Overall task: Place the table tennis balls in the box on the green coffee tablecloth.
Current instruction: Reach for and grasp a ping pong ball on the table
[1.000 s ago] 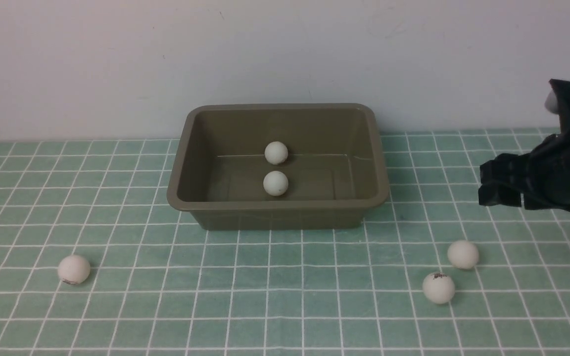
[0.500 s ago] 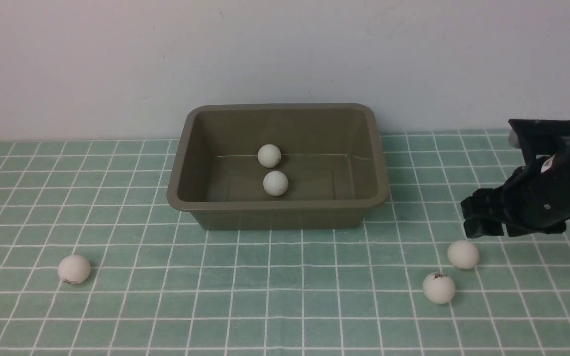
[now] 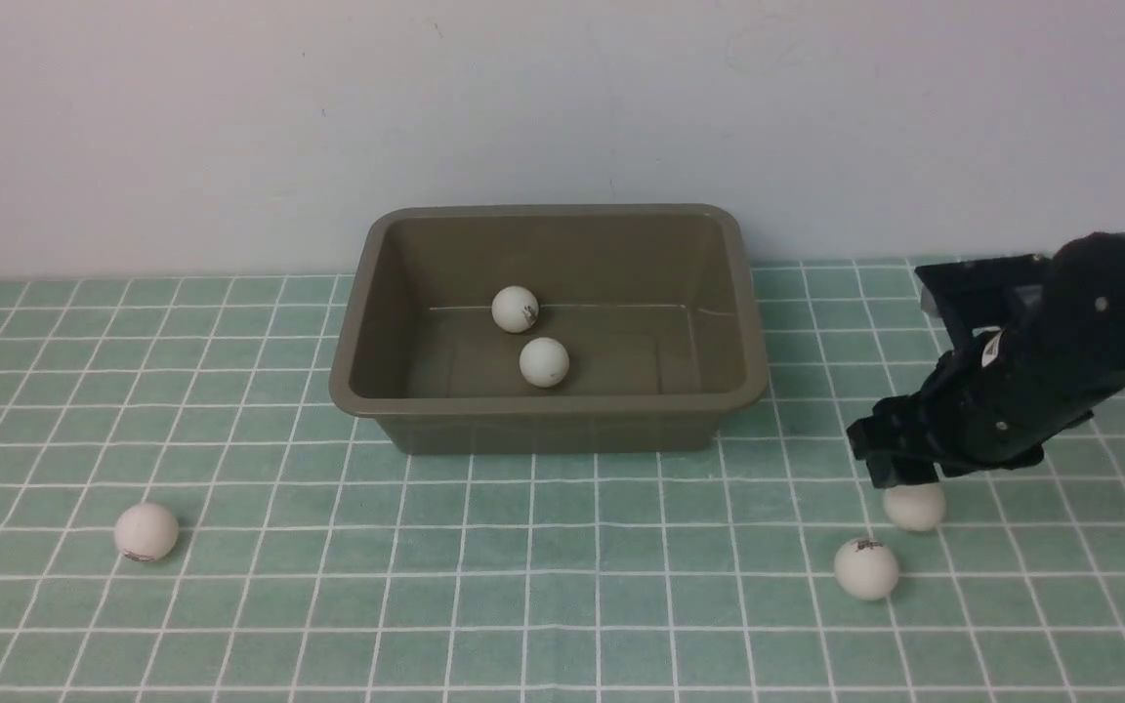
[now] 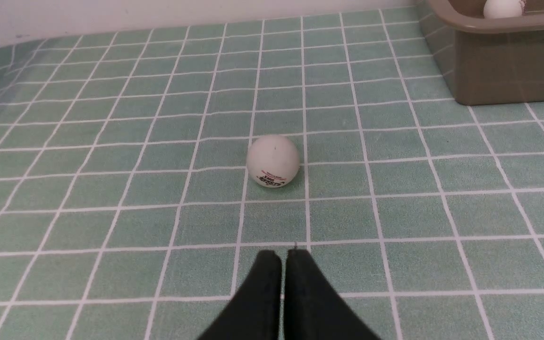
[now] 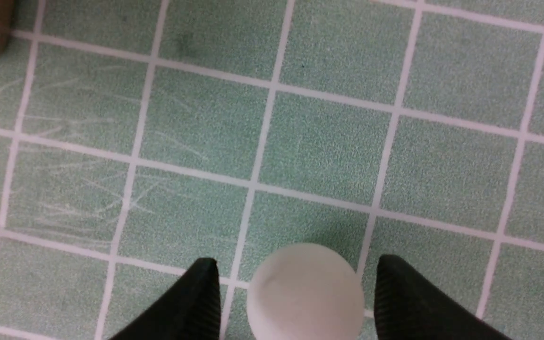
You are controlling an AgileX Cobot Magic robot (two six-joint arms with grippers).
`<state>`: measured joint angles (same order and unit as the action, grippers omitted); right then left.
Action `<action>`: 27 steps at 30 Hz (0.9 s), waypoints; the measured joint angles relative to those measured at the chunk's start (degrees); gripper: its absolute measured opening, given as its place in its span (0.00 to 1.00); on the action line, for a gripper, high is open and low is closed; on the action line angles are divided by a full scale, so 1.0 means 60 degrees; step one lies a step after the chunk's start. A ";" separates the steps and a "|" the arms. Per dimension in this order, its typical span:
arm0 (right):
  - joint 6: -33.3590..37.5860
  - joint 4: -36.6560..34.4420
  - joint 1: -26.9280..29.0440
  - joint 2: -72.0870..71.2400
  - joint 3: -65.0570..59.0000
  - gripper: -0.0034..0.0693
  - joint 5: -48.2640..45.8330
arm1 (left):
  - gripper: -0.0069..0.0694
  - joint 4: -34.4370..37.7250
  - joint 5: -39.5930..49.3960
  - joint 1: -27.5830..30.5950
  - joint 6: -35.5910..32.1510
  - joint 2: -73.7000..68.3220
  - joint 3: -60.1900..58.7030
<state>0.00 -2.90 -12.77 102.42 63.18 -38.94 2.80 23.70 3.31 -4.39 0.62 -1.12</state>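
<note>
Five white matte table tennis balls are showing, all smooth spheres. Two are sitting in the box [image 3: 548, 430] at centre of the front frame: the rear ball [image 3: 515, 309], carrying a small dark mark, is resting against the foot of the back wall, and the front ball [image 3: 544, 362] is lying near it on the floor. The box is olive-brown plastic, shallow and rectangular, with rounded corners, sloped walls and a flared rim. It is standing on the tablecloth [image 3: 562, 586], a pale teal-green cloth with a thin white grid, whose grainy weave and faint pale streaks are showing in the right wrist view. The lone ball [image 3: 145, 531] is sitting at lower left of the front frame, its print facing down toward the cloth. I'm keeping my left gripper [image 4: 284, 257] pressed together on nothing, tips pointing at that ball, well short of it. At lower right, my right gripper [image 3: 899, 469] is hovering just over the plain ball [image 3: 914, 508]. The printed ball [image 3: 866, 568] is lying just below-left of the plain one, apart from it. In the right wrist view my black ribbed fingers [image 5: 201, 302] are standing spread on either side of the plain ball, with a gap showing on each side.
</note>
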 joint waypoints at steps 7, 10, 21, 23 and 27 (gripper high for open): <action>-0.0059 0.0183 0.0000 0.0108 0.0095 0.60 -0.0169 | 0.09 0.0000 0.0000 0.0000 0.0000 0.0000 0.0000; -0.0059 0.0207 0.0000 0.0205 0.0095 0.60 -0.0266 | 0.09 0.0000 0.0000 0.0000 0.0000 0.0000 0.0000; -0.0059 0.0236 0.0000 0.0783 0.0095 0.60 -0.0349 | 0.09 0.0000 0.0000 0.0000 0.0000 0.0000 0.0000; -0.0059 0.0236 0.0000 0.0914 0.0095 0.59 -0.0370 | 0.09 0.0000 0.0000 0.0000 0.0000 0.0000 0.0000; -0.0059 0.0236 0.0000 0.0984 0.0111 0.55 -0.0360 | 0.09 0.0000 0.0000 0.0000 0.0000 0.0000 0.0000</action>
<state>-0.35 -1.48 -12.77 108.33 63.85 -41.10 2.80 23.70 3.31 -4.39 0.62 -1.12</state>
